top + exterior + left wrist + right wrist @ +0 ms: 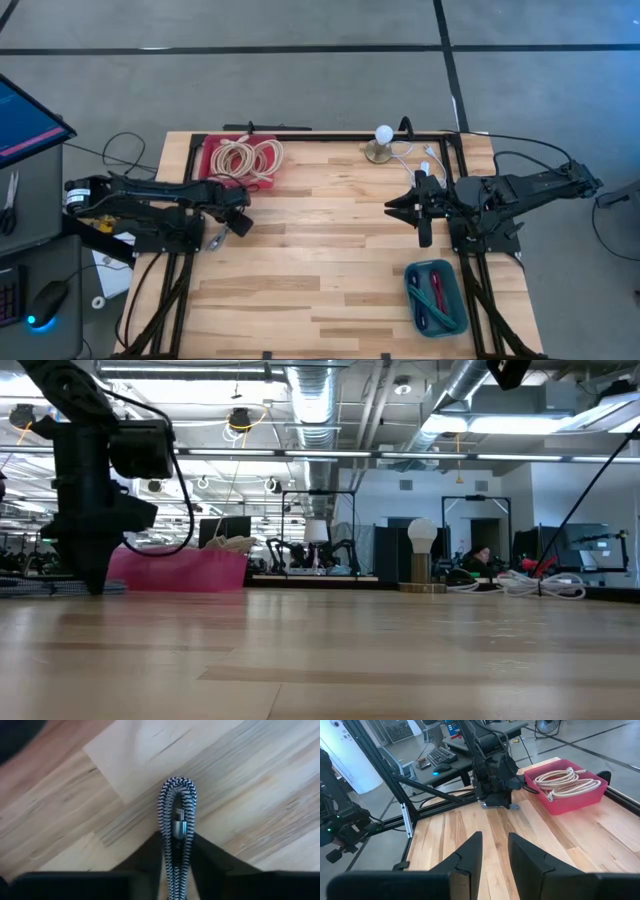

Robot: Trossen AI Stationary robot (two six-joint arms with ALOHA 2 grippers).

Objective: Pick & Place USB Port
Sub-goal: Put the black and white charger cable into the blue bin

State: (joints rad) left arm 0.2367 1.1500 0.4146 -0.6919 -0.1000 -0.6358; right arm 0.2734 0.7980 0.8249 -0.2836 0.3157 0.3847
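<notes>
A black-and-white braided USB cable (178, 805), folded into a narrow bundle with a silver plug (180, 826), lies on the wooden table near its left edge. My left gripper (178, 865) points down over it, shut on the bundle; in the high view the left gripper (232, 224) stands just in front of the pink tray (240, 158). My right gripper (495, 855) hovers nearly closed above the table's right half, and nothing is between its fingers. The teal bin (437, 297) sits at the near right. My left gripper pinches the folded cable bundle (176, 851) between its two fingers, just behind the silver plug. The fingers (215, 862) come from above, pointing down, one on each side of the strands. The bundle's looped end (178, 785) sticks out past the fingertips over the wood.
The pink tray (570, 785) at the far left holds coiled beige cables (250, 157). A small lamp with a round bulb (383, 140) and a white cable (420, 158) stand at the far edge. The teal bin holds other cables. Bare wood lies in the table's middle (330, 260).
</notes>
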